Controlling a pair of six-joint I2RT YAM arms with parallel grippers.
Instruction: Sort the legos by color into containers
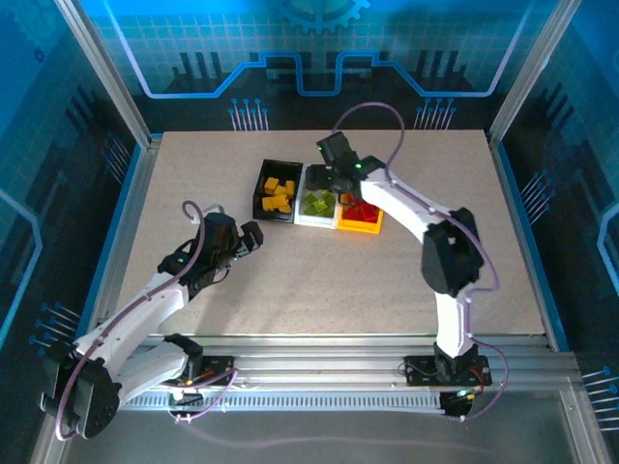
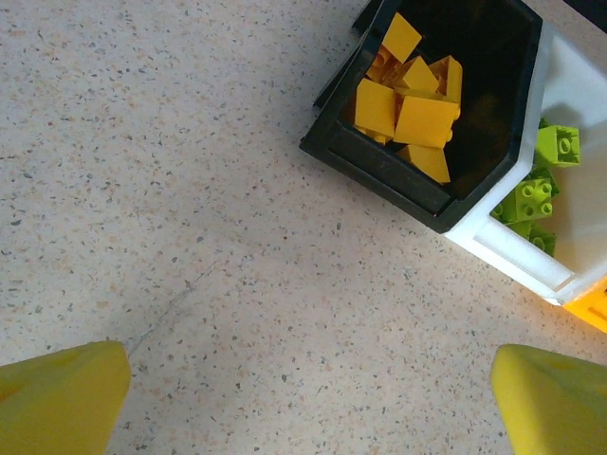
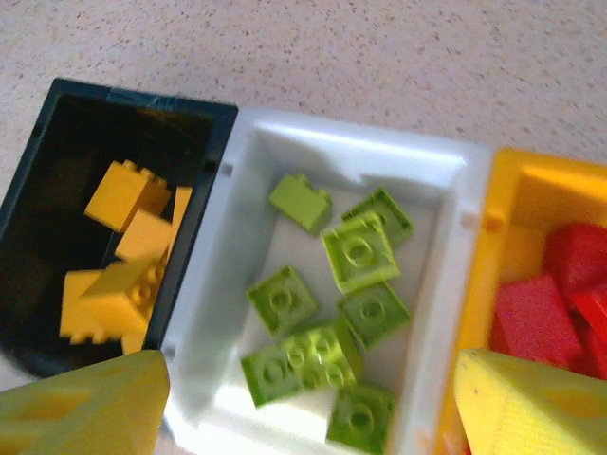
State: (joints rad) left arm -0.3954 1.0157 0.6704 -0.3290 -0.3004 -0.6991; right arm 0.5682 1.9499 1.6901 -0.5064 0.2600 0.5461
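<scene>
The speckled table (image 1: 290, 290) takes up the middle of the top view, and my two arms reach up over it from the bottom edge. The three containers stand in a row just above centre, walls touching: the black bin (image 1: 261, 184) on the left, the white bin (image 1: 302, 198) in the middle, the yellow bin (image 1: 360, 226) on the right. I judge they are packed this tight so one short swing carries me from any colour to the next. My right gripper (image 3: 308, 379) hangs over the white bin, jaws spread wide with nothing between them, a fingertip in each lower corner of its wrist view; that height keeps it free of the rims. My left gripper (image 2: 308, 389) waits lower left of the row, well apart from it, equally wide and empty, likely held back to leave the other arm room. Every one of the legos I can see lies in a bin: yellow-orange bricks (image 2: 408, 114) in the black one, at upper right of my left wrist view, lime green bricks (image 3: 356, 251) in the white one, directly under my right fingers, and red bricks (image 3: 541, 313) in the yellow one, beside my right-hand fingertip
</scene>
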